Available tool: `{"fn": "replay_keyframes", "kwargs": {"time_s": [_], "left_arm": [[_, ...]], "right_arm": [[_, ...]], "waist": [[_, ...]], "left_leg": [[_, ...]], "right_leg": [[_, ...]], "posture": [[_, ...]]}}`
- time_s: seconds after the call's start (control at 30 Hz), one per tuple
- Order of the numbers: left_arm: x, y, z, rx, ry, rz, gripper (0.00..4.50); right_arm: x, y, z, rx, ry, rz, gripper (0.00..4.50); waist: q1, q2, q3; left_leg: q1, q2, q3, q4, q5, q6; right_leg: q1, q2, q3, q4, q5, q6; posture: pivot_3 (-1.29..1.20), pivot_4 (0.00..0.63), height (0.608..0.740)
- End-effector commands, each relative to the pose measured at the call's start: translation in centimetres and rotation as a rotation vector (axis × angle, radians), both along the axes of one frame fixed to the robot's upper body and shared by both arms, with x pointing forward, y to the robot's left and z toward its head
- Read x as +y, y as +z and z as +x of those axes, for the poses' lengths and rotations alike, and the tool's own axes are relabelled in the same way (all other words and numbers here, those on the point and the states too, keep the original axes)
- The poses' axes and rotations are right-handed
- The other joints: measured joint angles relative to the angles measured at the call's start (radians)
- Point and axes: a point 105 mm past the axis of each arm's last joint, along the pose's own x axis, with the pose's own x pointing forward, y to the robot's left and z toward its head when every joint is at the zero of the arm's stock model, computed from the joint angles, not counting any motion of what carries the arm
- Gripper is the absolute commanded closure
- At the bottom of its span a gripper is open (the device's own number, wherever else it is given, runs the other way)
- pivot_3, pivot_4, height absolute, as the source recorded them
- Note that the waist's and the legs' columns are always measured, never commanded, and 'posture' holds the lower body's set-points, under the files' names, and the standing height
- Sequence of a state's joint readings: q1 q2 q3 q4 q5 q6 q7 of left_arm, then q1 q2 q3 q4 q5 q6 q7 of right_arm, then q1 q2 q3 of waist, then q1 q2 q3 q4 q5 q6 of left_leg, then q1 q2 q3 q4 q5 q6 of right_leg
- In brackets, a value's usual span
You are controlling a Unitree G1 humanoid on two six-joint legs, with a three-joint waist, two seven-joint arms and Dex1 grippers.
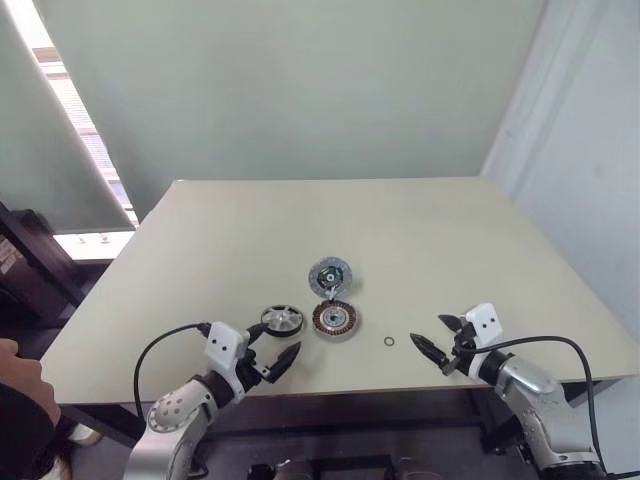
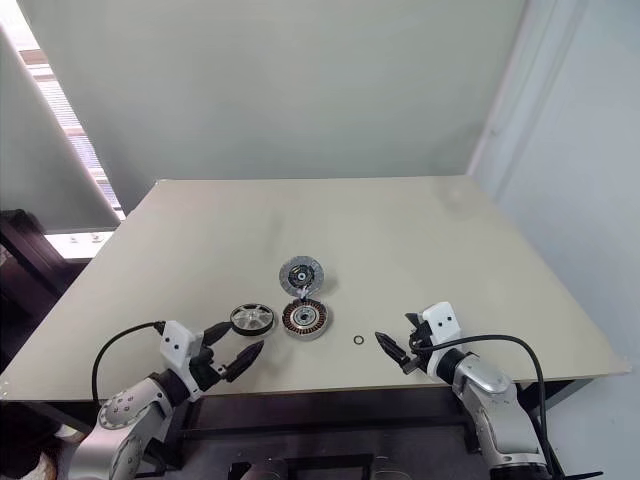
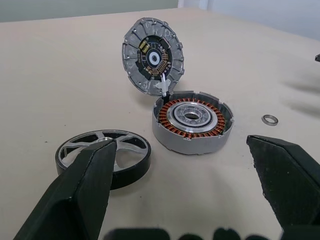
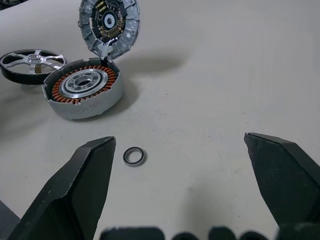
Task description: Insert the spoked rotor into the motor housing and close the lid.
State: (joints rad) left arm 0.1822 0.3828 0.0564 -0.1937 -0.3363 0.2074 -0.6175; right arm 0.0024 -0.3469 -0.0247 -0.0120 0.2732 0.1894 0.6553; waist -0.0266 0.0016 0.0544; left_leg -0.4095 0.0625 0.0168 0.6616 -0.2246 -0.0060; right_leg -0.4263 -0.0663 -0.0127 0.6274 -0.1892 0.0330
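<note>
Nearest of all, at the table's near edge, hang the two grippers: the left gripper and the right gripper, both with black fingers spread wide and nothing between them.

Just ahead of the left one lies the spoked rotor, flat on the beige table, its silver spokes and hub facing up inside the black rim. It sits apart from the motor housing, close beside it on the robot's left, so insertion has not yet happened. The housing rests open side up, copper windings ringing a pale centre. That is the way it must sit to receive the rotor from above. The lid stands tilted up at the housing's far side, inner face with its dark ring turned toward the robot; it seems joined to the housing rim by a small tab or wire, though the wrist view is not clear enough to be sure. Propped so, it leaves the cavity free. A small metal ring lies loose between the housing and the right gripper.

Both arms reach in from the near corners, each gripper angled inward and slightly downward toward the parts. The left looks best placed to take the rotor first.
</note>
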Motion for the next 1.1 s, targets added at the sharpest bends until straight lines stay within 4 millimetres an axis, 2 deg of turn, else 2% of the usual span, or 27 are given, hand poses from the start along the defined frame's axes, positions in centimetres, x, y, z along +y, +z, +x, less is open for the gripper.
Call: {"fn": "replay_keyframes", "kwargs": {"time_s": [0.03, 0.6, 0.77, 0.93, 1.1], "left_arm": [[-0.1, 1.8, 0.3, -0.064, -0.004, -0.013, 0.04], [-1.2, 1.8, 0.4, -0.059, -0.046, -0.028, 0.04], [-1.7, 1.7, 0.8, -0.060, -0.068, -0.031, 0.04], [-2.3, 1.5, 1.0, -0.059, -0.099, -0.022, 0.04], [-2.6, 1.1, 0.8, -0.044, -0.132, 0.001, 0.04]], "right_arm": [[0.2, 1.8, 0.7, -0.073, 0.010, 0.004, 0.00], [0.4, 1.8, 0.7, -0.059, -0.015, -0.001, 0.00], [1.4, 1.8, 0.5, -0.055, -0.004, -0.018, 0.00], [3.1, 0.6, 0.5, 0.008, 0.036, -0.056, 0.00], [3.9, -0.7, 1.0, 0.073, 0.048, -0.102, 0.00]], "waist": [[0.000, 0.000, 0.000], [0.000, 0.000, 0.000], [0.000, 0.000, 0.000], [-0.001, 0.000, 0.000], [-0.001, 0.000, 0.000]], "left_leg": [[0.000, 0.000, 0.000, 0.000, 0.000, 0.000], [0.000, 0.000, 0.000, 0.000, 0.000, 0.000], [0.000, 0.000, 0.000, 0.000, 0.000, 0.000], [0.000, 0.000, 0.000, 0.000, 0.000, 0.000], [0.000, 0.000, 0.000, 0.000, 0.000, 0.000]], "right_leg": [[0.000, 0.000, 0.000, 0.000, 0.000, 0.000], [0.000, 0.000, 0.000, 0.000, 0.000, 0.000], [0.000, 0.000, 0.000, 0.000, 0.000, 0.000], [0.000, 0.000, 0.000, 0.000, 0.000, 0.000], [0.000, 0.000, 0.000, 0.000, 0.000, 0.000]], "posture": [[0.00, 0.000, 0.740], [0.00, 0.000, 0.740], [0.00, 0.000, 0.740], [0.00, 0.000, 0.740], [0.00, 0.000, 0.740]]}}
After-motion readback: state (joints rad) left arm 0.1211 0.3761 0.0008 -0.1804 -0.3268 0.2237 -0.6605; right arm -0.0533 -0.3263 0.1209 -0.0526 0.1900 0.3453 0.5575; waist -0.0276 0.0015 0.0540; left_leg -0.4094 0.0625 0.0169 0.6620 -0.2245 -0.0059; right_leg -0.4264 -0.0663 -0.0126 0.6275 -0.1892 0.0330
